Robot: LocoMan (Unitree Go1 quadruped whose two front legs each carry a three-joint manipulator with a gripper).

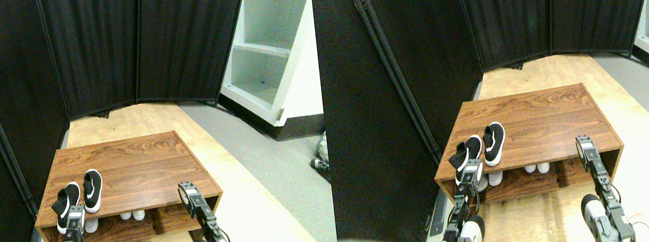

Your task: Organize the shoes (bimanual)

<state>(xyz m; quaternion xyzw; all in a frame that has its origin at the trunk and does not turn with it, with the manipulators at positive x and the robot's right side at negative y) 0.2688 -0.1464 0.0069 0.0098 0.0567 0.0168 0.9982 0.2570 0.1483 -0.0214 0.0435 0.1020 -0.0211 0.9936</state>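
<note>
Left pincer (75,220) at black shoe (65,205)

Two black shoes (79,197) on rack top (134,164); pale shoe toes (133,215) below, count unclear.

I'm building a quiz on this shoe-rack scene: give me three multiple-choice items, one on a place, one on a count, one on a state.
1. Where are the black shoes?
A. on the rack's top, left side
B. on the floor
C. in the white shelf unit

2. How many black shoes lie on the wooden rack?
A. one
B. two
C. four

3. How does the left black shoe lie?
A. overhanging the top's front edge
B. squarely at the back
C. upside down on the floor

Answers:
1 A: both sit on the left part of the top.
2 B: two show there.
3 A: its front end passes the edge, by the left gripper.
</note>
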